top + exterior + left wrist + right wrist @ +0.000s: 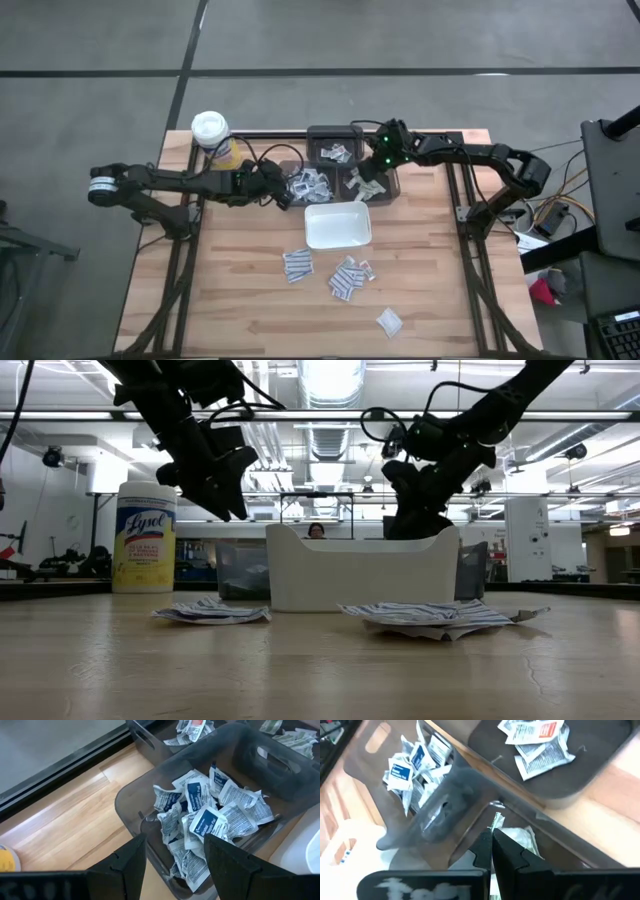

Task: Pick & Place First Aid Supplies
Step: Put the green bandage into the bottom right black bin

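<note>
Three dark bins stand at the table's far middle. The left bin [308, 183] is heaped with white and blue-printed first aid packets [210, 815]. My left gripper [175, 865] hangs open above that bin's near-left corner, also visible in the high view [287, 192]. My right gripper [491, 842] is shut, with its tips down in the right bin [370, 184] over greenish-white packets [520, 839]. One packet's corner [495, 818] shows just past the tips. More packets lie in the far bin [535, 740]. My right gripper's shut tips stand against a greenish packet's corner [495, 818] in the right bin, slanting down from the table's right. Whether the fingers pinch that packet or only touch it, I cannot tell. My left gripper touches nothing.
A white tray [337, 226] sits just nearer than the bins. Loose packets lie on the wood nearer still [298, 265], [348, 278], [389, 320]. A yellow canister with a white lid [212, 134] stands at the far left corner.
</note>
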Action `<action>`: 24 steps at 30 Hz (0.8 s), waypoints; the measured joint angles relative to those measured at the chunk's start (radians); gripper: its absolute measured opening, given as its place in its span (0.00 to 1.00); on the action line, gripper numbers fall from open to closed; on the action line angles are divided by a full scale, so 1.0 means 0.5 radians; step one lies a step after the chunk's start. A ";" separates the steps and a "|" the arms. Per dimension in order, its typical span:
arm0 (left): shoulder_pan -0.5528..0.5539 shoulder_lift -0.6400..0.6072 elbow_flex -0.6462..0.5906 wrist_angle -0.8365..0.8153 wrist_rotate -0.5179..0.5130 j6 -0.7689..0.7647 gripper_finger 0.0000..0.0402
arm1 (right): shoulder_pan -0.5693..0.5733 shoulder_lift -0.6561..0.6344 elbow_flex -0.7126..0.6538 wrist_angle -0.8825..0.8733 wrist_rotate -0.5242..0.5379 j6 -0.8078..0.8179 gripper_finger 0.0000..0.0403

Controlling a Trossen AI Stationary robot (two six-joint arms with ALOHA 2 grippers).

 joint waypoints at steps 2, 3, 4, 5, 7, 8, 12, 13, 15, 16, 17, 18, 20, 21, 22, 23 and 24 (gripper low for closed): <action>0.000 0.000 0.000 -0.001 0.000 0.000 0.49 | 0.004 0.000 0.015 -0.006 0.005 -0.001 0.02; 0.000 0.000 0.000 0.000 0.000 0.001 0.49 | 0.004 0.000 0.017 -0.013 0.006 -0.001 0.02; 0.000 0.000 0.000 -0.002 0.000 0.000 0.49 | 0.004 0.000 0.017 -0.040 0.011 -0.002 0.02; 0.000 0.000 0.000 0.000 0.000 0.001 0.49 | 0.004 0.002 0.016 -0.068 0.011 -0.002 0.02; 0.000 0.000 0.000 -0.001 0.000 0.001 0.49 | 0.004 0.004 0.013 -0.111 0.011 -0.003 0.02; 0.000 0.000 0.000 -0.001 0.000 0.002 0.49 | 0.004 0.004 0.013 -0.120 0.010 -0.004 0.02; 0.000 0.000 0.000 -0.001 0.000 0.014 0.49 | 0.008 0.004 0.013 -0.136 0.009 -0.013 0.02; 0.000 0.000 0.000 -0.001 0.000 0.014 0.49 | 0.012 0.004 0.013 -0.153 0.009 -0.025 0.02; 0.000 0.000 0.000 -0.001 0.000 0.017 0.49 | 0.022 0.004 0.013 -0.196 0.007 -0.066 0.02; 0.000 0.000 0.000 -0.001 0.000 0.020 0.49 | 0.029 0.004 0.013 -0.215 0.005 -0.090 0.02; 0.000 0.000 0.000 -0.001 0.000 0.020 0.49 | 0.039 0.004 0.013 -0.222 0.005 -0.105 0.02; 0.000 0.000 0.000 -0.001 0.000 0.020 0.49 | 0.048 0.004 0.013 -0.219 0.004 -0.110 0.02; 0.000 0.000 0.000 -0.001 0.000 0.020 0.49 | 0.065 0.004 0.013 -0.216 0.003 -0.116 0.02; 0.000 0.000 0.000 -0.001 0.000 0.020 0.49 | 0.069 0.005 0.013 -0.217 0.003 -0.125 0.02; 0.000 0.000 0.000 -0.001 0.000 0.020 0.49 | 0.078 0.009 0.013 -0.216 0.003 -0.128 0.03; 0.000 0.000 0.000 -0.001 0.000 0.020 0.49 | 0.081 0.012 0.013 -0.216 0.002 -0.129 0.03; 0.000 0.000 0.000 -0.001 0.000 0.020 0.49 | 0.087 0.018 0.013 -0.217 0.003 -0.129 0.04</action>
